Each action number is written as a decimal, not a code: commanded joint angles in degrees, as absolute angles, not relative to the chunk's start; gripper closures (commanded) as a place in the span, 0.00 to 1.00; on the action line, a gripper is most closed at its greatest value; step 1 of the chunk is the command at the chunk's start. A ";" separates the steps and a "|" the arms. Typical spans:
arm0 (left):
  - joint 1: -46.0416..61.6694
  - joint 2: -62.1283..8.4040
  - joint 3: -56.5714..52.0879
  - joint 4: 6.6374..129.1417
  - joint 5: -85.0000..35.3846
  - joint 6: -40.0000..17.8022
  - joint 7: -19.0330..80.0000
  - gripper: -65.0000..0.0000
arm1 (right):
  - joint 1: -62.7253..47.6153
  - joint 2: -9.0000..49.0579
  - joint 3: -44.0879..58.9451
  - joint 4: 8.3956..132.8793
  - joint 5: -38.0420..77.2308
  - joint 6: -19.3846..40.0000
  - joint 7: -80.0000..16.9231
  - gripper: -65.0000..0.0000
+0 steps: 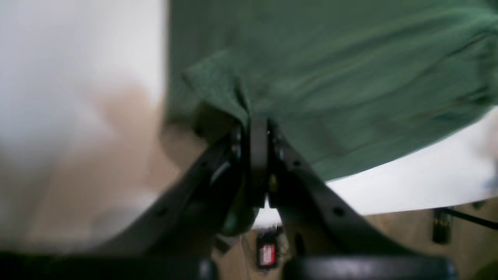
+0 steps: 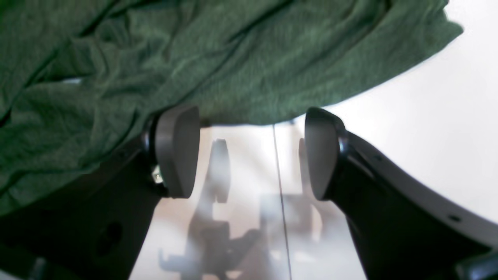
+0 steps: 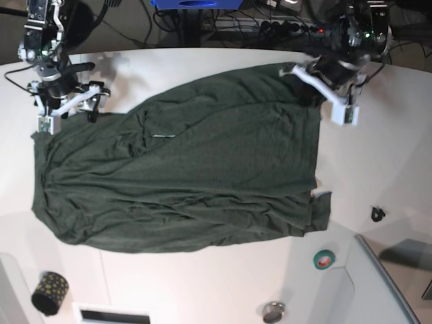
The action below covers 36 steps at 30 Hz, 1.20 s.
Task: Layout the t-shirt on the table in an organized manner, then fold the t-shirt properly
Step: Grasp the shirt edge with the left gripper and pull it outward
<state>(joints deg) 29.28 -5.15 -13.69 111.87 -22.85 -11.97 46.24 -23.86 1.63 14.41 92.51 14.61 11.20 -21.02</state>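
The dark green t-shirt (image 3: 182, 175) lies spread and wrinkled across the white table (image 3: 223, 283). My left gripper (image 3: 312, 88) is at the shirt's far right corner. In the left wrist view this left gripper (image 1: 258, 124) is shut on a pinch of the t-shirt (image 1: 330, 77), and the fabric is pulled up off the table (image 1: 408, 182). My right gripper (image 3: 71, 111) hovers at the shirt's far left corner. The right wrist view shows the right gripper (image 2: 251, 151) open over the bare table (image 2: 447, 116), with the t-shirt (image 2: 194, 58) edge just beyond its pads and nothing between them.
A green tape roll (image 3: 324, 259), a small round object (image 3: 273, 312) and a black clip (image 3: 376, 214) lie near the front right, beside a grey raised tray (image 3: 391, 283). A dotted black cylinder (image 3: 49, 291) stands front left. Cables run behind the table.
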 commanded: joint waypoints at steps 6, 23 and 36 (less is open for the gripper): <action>15.69 -2.86 -0.04 112.92 -23.25 -12.09 54.11 1.00 | -23.60 1.71 17.45 93.14 14.81 11.03 -20.09 0.39; -21.41 8.04 2.42 78.99 -23.08 -0.13 36.97 1.00 | -23.69 1.63 22.37 93.05 14.81 10.95 -20.26 0.39; -16.75 4.44 -5.49 64.75 -16.66 0.66 24.57 1.00 | -22.29 1.71 21.14 88.22 14.73 11.21 -20.26 0.39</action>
